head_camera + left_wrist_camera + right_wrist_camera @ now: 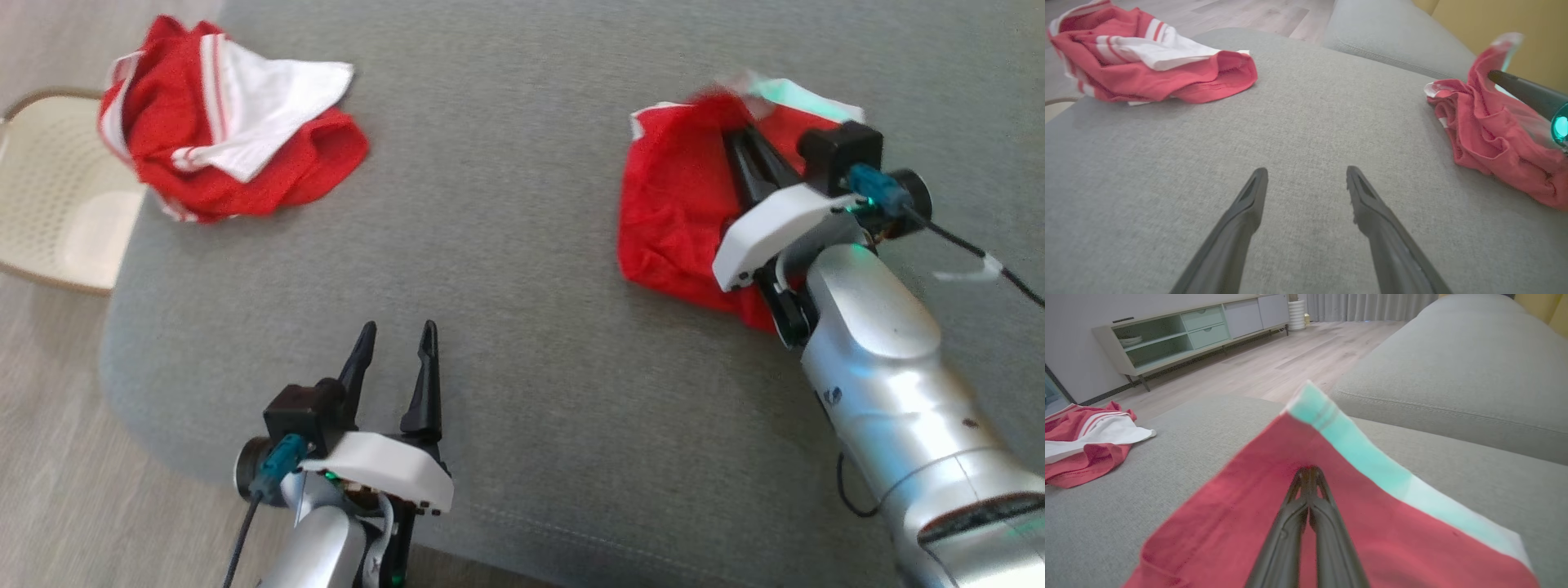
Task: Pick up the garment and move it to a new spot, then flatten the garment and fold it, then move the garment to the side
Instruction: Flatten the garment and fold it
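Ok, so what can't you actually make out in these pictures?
- The held garment: its front, hidden by folds and the right gripper, head view; its raised edge is blurred.
- The other red garment: cut off by the left edge, right wrist view.
- The beige perforated item: cut off, head view's left edge.

Head camera looks steeply down; wrist cameras skim low over the grey woven sofa cushion (pixel 522 245). All share the crumpled red-and-white cloth heap (pixel 229 122) beyond the left claw (pixel 398 328).
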